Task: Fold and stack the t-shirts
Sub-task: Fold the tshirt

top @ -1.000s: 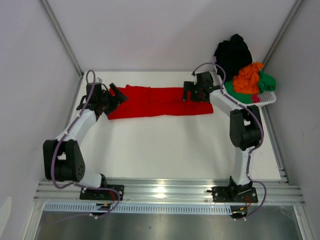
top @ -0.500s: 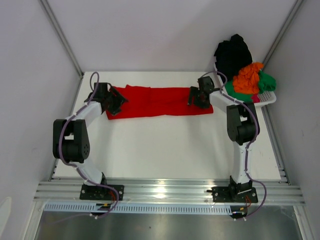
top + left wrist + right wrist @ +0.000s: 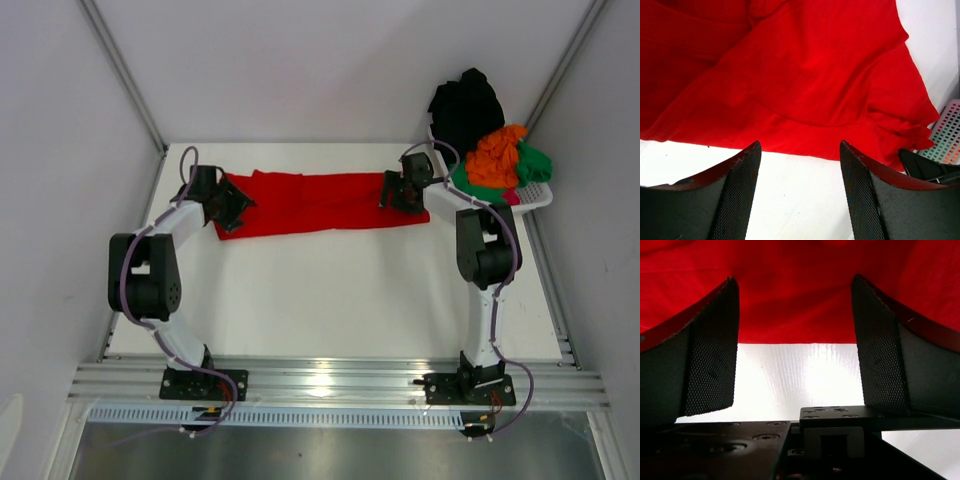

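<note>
- Top external view: a white basket sits at the far right corner of the bench. It holds a crumpled orange t-shirt with a green t-shirt just beside it on the right and a bit of pink t-shirt at the near rim. A black t-shirt is heaped at the basket's far side.
- The red t-shirt lies flat as a long band across the far part of the bench, its right end close to the basket. White bench surface stretches from its near edge to the arm bases.
- The left arm reaches far to the shirt's left end, and the right arm reaches to its right end.
- Left wrist view: the left fingers stand apart, with white bench between them and the cloth's near edge just past the tips.
- Right wrist view: the right fingers stand wide apart, with the red edge crossing between the tips and nothing clamped.
</note>
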Controlling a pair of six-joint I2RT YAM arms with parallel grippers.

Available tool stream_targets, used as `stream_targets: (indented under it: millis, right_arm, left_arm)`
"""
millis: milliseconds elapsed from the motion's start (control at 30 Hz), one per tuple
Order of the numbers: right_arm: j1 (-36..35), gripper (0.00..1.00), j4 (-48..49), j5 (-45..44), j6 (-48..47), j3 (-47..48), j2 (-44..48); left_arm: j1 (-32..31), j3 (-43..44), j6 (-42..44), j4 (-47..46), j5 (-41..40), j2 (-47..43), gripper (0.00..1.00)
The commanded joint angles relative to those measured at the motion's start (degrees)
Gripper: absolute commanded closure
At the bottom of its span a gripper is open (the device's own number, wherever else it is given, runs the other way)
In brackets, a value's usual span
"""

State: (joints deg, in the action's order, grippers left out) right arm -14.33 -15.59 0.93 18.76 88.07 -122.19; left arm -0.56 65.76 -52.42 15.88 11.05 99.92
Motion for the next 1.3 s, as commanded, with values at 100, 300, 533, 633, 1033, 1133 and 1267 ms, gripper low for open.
stream_targets:
  millis: [100,300,533,633,1033,1133,1267]
  right_arm:
    - [0.53,0.2,-0.57,0.65,-1.1,2.1,-0.24]
    - [-0.26,0.14,0.38,2.57,-1.97,-1.84,7.39]
    - [-0.26,0.01,6.27,14.44,-8.83,-6.16,16.81]
    - [-0.26,0.01,6.54,16.21,-11.03,-5.37,17.78]
    - [-0.44,0.0,4.87,16.22,-25.88,-1.94,16.56]
    - [-0.35,0.0,1.38,14.81,-29.13,0.42,12.44]
    - [-0.7,0.01,-4.17,14.89,-35.8,5.69,6.19]
  left_arm:
    - [0.38,2.01,1.54,2.66,-0.94,0.37,0.33]
    - [0.38,-0.19,1.62,1.79,-0.5,-4.2,0.31]
    - [0.38,2.26,10.84,3.01,-1.91,-13.95,0.15]
    - [0.38,5.16,16.2,5.29,-2.34,-15.1,0.13]
    - [-0.32,5.7,20.18,8.02,-2.7,-18.1,0.12]
    - [-1.11,5.35,13.16,9.69,-3.75,-16.6,0.14]
    - [-3.74,3.33,1.2,6.89,-9.36,-14.59,0.18]
